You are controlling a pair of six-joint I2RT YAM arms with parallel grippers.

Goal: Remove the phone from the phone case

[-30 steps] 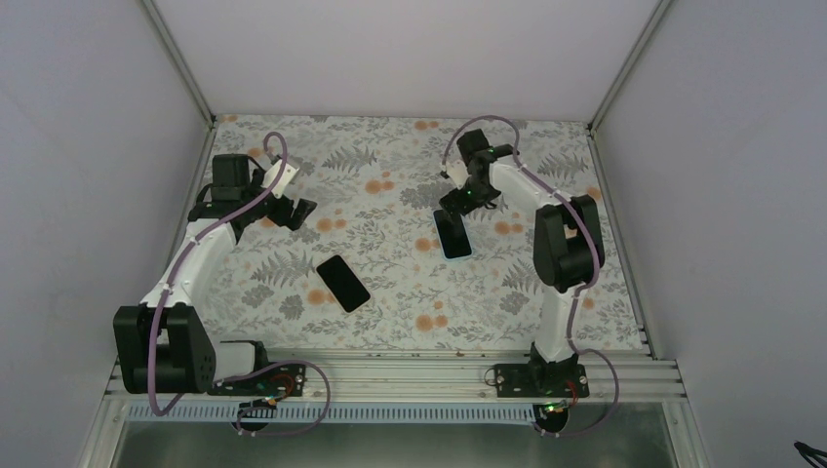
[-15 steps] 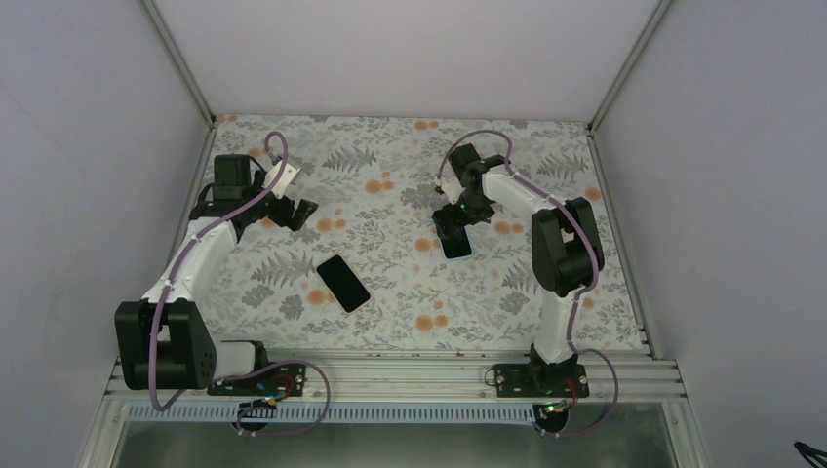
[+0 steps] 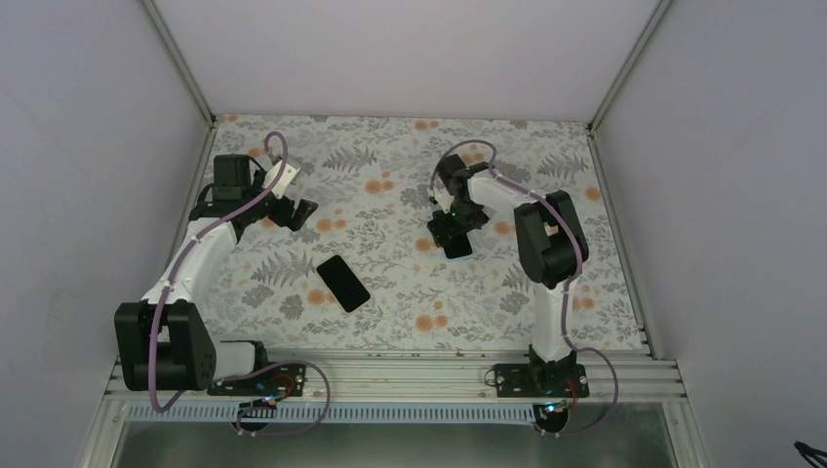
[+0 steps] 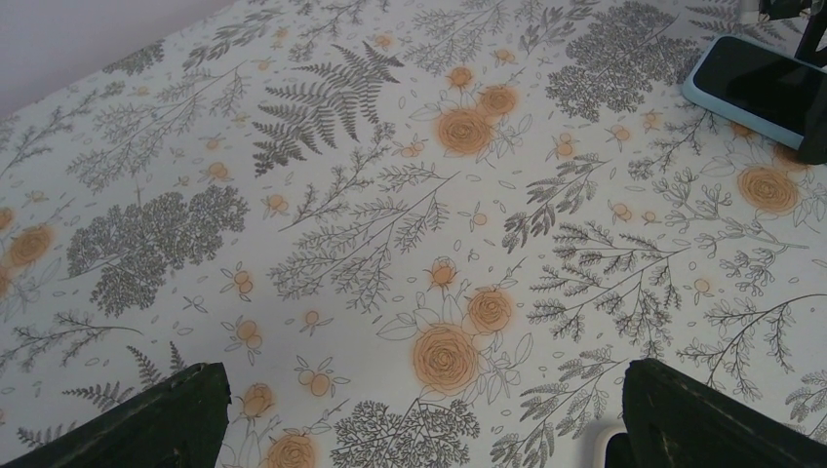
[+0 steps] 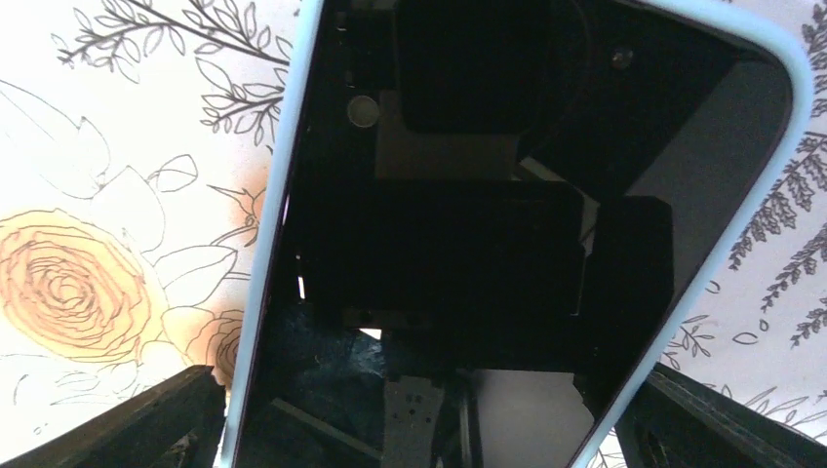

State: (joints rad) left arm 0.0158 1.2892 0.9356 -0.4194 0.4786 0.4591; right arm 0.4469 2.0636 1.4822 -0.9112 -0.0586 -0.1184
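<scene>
A phone with a dark screen sits in a light-blue case and lies flat on the floral table right of centre. It fills the right wrist view, and its end shows at the top right of the left wrist view. My right gripper is low over it. Its jaws are open and stand either side of the case's long edges. I cannot tell whether the pads touch the case. My left gripper is open and empty over the table at the far left.
A second black phone-like slab lies flat near the table's middle, between the arms. A white-edged corner shows beside my left gripper's right finger. Grey walls close the table on three sides.
My right gripper has moved toward the near side and down along the cased phone, and now covers most of it. The left arm and the black slab have not moved.
</scene>
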